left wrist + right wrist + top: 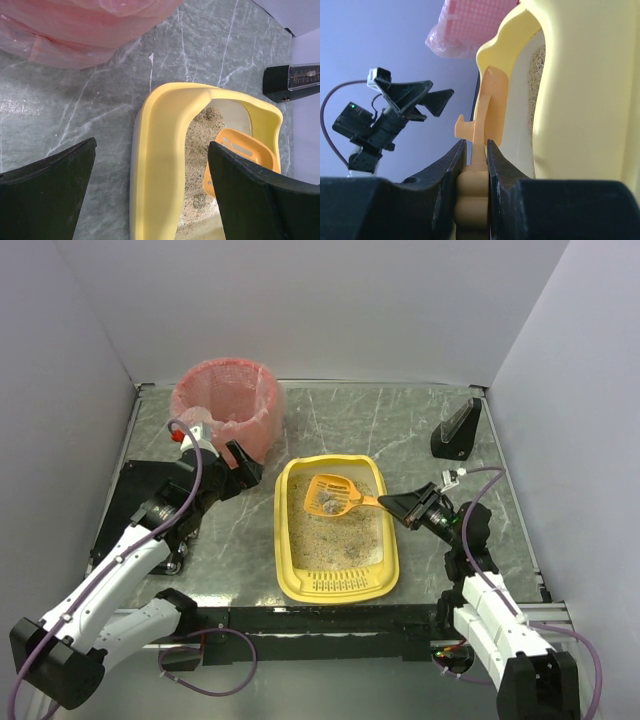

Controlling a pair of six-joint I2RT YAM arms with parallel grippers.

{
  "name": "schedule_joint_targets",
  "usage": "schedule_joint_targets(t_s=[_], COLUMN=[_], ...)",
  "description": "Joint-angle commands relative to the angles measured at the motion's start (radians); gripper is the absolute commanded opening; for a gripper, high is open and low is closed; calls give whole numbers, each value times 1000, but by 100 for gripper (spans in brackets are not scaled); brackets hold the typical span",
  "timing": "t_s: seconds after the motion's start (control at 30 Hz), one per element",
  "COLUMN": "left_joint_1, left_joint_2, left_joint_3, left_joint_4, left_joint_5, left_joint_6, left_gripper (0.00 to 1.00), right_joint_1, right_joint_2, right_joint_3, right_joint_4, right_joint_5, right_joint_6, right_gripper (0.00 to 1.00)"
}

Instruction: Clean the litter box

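Note:
The yellow litter box [284, 540] lies in the middle of the table, its slotted lip towards me, with beige litter [335, 540] inside. My right gripper [398, 506] is shut on the handle of the small orange slotted scoop [332, 495], whose head is over the far half of the litter and seems to carry a small grey clump. In the right wrist view the fingers [476, 145] clamp the handle [490, 100] beside the box wall [580, 100]. My left gripper [245, 466] is open and empty, left of the box; its jaws are high above the table.
A pink-lined round basket [225, 400] stands at the back left, close behind my left gripper; it also shows in the left wrist view [90, 30]. A black wedge-shaped stand [457, 430] is at the back right. Walls enclose the table on three sides.

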Motion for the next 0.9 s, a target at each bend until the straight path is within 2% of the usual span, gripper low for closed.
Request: schedule_joint_targets(t_s=[0.0, 0.2, 0.37, 0.5, 0.57, 0.7, 0.87], left_joint_1=[9, 11, 12, 12, 14, 14, 14], left_joint_2=[-1, -39, -85, -122, -142, -175, -231], left_joint_3=[-5, -1, -30, -45, -47, -41, -65], left_joint_4=[59, -6, -53, -118, -160, -202, -207], left_joint_5=[39, 2, -30, -85, -105, -105, -107], left_joint_6=[-13, -33, -67, -100, -112, -119, -140], left_gripper=[97, 97, 97, 97, 97, 97, 97], right_joint_1=[19, 51, 143, 209, 234, 277, 336], right_joint_2=[54, 208, 339, 518, 593, 844, 1101], right_joint_3=[102, 260, 464, 633, 766, 1010, 1398], right_joint_4=[133, 161, 119, 135, 113, 67, -144], right_joint_5=[20, -9, 20, 44, 63, 86, 149], right_joint_6=[31, 65, 79, 111, 120, 137, 44], right_gripper=[0, 0, 0, 0, 0, 0, 0])
